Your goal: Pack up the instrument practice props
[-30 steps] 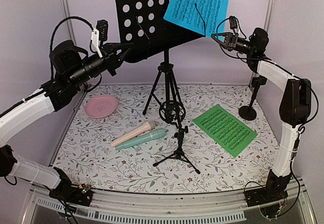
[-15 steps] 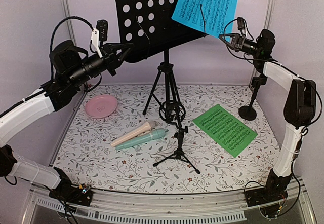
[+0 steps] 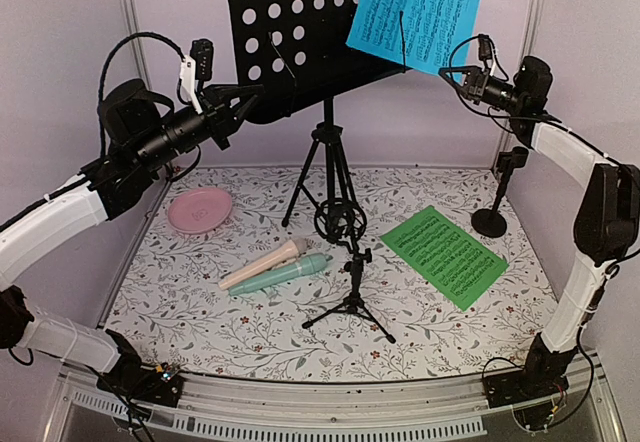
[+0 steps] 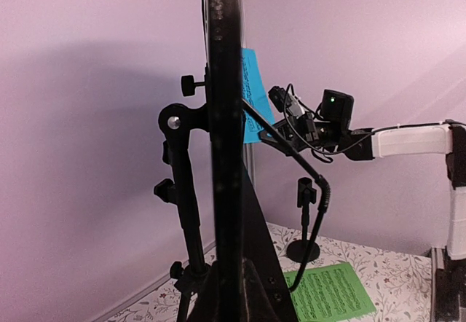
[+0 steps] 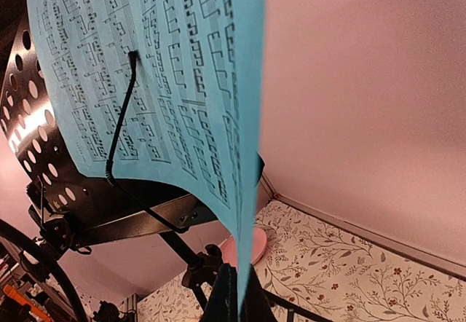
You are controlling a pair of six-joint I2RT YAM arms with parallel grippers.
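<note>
The black perforated music rack [image 3: 285, 32] stands on tripod legs [image 3: 325, 177] at the back. My left gripper [image 3: 246, 98] is shut on its lower left edge; in the left wrist view the rack edge [image 4: 222, 118] runs up between my fingers [image 4: 280, 293]. My right gripper [image 3: 449, 74] is shut on the lower right corner of the blue music sheet [image 3: 413, 12], which sticks out past the rack's right side under a wire retainer [image 5: 120, 118]. The blue sheet [image 5: 160, 81] fills the right wrist view above that gripper [image 5: 238, 296]. The green sheet [image 3: 443, 254], beige microphone [image 3: 262, 264], mint microphone [image 3: 282, 276] and small black tripod [image 3: 352, 302] lie or stand on the table.
A pink plate [image 3: 200, 209] lies at the left rear of the floral mat. A black stand with a round base [image 3: 491, 220] is at the right rear. A ring-shaped shock mount [image 3: 340, 220] tops the small tripod. Walls close in on both sides.
My right gripper has moved right, drawing the blue sheet further out past the rack's right edge. The left arm and rack have not moved.
</note>
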